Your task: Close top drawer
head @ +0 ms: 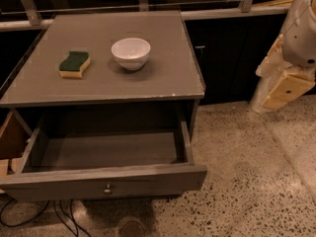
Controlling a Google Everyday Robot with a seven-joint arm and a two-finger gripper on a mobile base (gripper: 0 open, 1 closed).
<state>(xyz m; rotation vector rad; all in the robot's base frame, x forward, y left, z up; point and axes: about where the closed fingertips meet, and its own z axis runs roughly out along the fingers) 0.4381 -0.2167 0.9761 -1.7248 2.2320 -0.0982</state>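
The top drawer (106, 180) of a grey wooden cabinet stands pulled far out toward me. Its deep box is empty, and a small round metal knob (107, 189) sits at the centre of its long front panel. My gripper (284, 85) hangs at the right edge of the view, off to the right of the cabinet and well apart from the drawer, with pale yellowish fingers (288, 88) pointing down and left.
On the cabinet top (163, 78) lie a green-and-yellow sponge (74, 64) and a white bowl (131, 53). Black cables (59, 214) run on the speckled floor under the drawer. A wooden piece (10, 139) stands at the left. A dark railed wall runs behind.
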